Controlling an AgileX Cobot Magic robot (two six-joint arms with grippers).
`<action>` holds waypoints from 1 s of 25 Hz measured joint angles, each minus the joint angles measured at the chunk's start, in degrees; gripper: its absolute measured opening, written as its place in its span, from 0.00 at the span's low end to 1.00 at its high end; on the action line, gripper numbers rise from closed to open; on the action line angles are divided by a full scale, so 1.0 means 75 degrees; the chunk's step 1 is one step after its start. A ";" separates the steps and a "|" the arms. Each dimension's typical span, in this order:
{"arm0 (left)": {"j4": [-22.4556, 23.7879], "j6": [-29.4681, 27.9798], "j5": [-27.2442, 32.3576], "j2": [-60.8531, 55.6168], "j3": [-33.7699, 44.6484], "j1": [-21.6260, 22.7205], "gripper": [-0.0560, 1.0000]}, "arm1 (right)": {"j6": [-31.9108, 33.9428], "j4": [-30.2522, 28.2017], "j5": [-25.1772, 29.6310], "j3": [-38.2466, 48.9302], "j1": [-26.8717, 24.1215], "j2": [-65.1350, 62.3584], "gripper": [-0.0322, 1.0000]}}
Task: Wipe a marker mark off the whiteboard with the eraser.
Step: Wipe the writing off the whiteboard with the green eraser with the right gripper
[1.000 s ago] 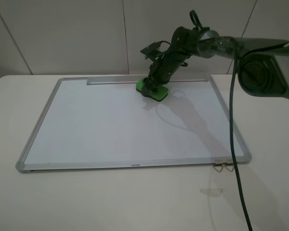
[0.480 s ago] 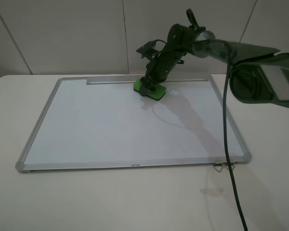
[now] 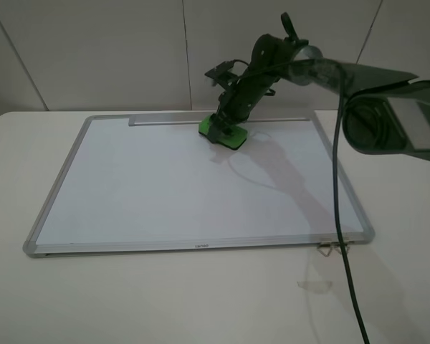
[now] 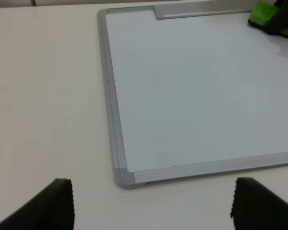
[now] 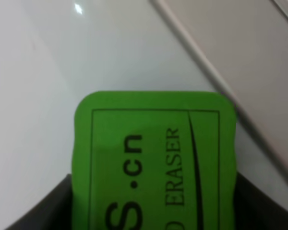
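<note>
The whiteboard (image 3: 186,193) lies flat on the table, its white face bare in the exterior high view. No marker mark shows on it; any mark is hidden or out of view. The green eraser (image 3: 223,133) rests on the board at its far edge, just in front of the tray strip (image 3: 165,120). My right gripper (image 3: 230,122) is shut on it, with a dark finger on each side of the eraser (image 5: 153,153). In the left wrist view my left gripper (image 4: 151,206) stands open over bare table near the whiteboard's (image 4: 197,91) corner, and the eraser (image 4: 264,11) is far off.
Two metal clips (image 3: 335,248) stick out at the board's near right corner. A dark cable (image 3: 342,215) hangs from the right arm across the board's right edge. A small clear scrap (image 3: 314,285) lies on the table in front. A wall stands just behind the board.
The right gripper slid the eraser a little to the left and toward the tray strip, and is still moving now.
</note>
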 joint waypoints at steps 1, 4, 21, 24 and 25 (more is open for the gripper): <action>0.0000 0.0000 0.0000 0.0000 0.0000 0.0000 0.70 | 0.0055 0.0068 0.0117 0.0018 -0.0055 0.0000 0.61; 0.0000 0.0000 0.0000 0.0000 0.0000 0.0000 0.70 | 0.0191 0.0277 0.0290 0.0238 -0.0317 -0.0061 0.61; 0.0000 0.0000 0.0000 0.0000 0.0000 0.0000 0.70 | 0.0383 0.0122 0.0168 0.0603 -0.0499 -0.0227 0.61; 0.0000 0.0000 0.0000 0.0000 0.0000 0.0000 0.70 | 0.0396 -0.0104 -0.0145 0.0603 -0.0006 -0.0227 0.61; 0.0000 0.0000 0.0000 0.0000 0.0000 0.0000 0.70 | 0.0396 -0.0235 -0.0286 0.0605 0.0208 -0.0227 0.61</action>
